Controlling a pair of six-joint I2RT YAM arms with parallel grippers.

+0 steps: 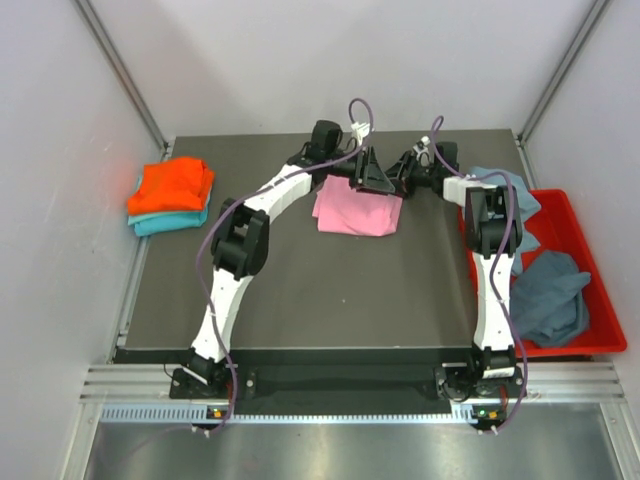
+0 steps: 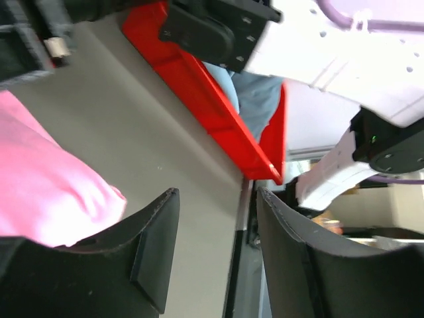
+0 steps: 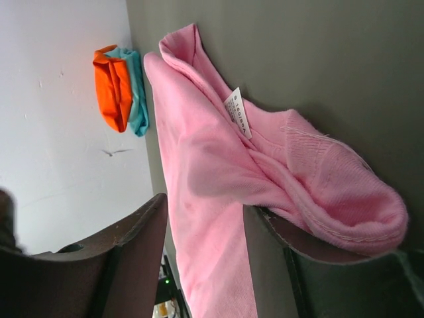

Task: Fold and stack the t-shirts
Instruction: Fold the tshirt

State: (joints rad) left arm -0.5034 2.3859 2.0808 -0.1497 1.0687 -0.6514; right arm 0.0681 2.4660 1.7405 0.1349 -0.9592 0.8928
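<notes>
Spread fingers of the right claw (image 3: 205,202) hang just over the pink t-shirt (image 3: 199,152), pinching nothing that shows, and the left claw (image 2: 217,192) is likewise spread and bare beside its edge. Both arms reach to the far middle of the surface (image 1: 330,300), where the shirt lies partly folded. Light and limp (sure to sag), it is probably best taken at two corners of one edge.

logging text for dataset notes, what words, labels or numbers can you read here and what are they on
White label at the neck of the pink t-shirt: dark print, too small and turned sideways to read for sure.
Red bin: no text visible.
Nothing else in any view carries readable text.
</notes>
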